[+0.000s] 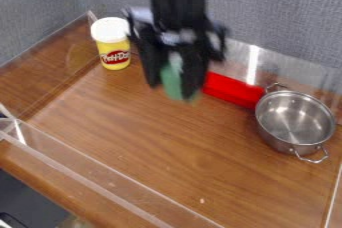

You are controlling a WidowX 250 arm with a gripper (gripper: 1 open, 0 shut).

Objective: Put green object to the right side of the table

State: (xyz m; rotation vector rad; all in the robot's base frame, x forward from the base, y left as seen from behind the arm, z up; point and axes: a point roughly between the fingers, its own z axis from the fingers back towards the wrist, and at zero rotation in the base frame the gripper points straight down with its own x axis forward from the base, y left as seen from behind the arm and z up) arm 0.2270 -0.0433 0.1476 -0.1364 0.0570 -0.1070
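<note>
My gripper hangs above the middle of the table, pointing straight down, and it is shut on the green object. The small green block shows between the two dark fingers, lifted off the wood. The picture is blurred around the hand. The arm hides part of the back wall and the left end of the red block.
A yellow tub stands at the back left. The red block lies just right of the gripper, and a steel pot sits at the right. Low clear plastic walls edge the tabletop.
</note>
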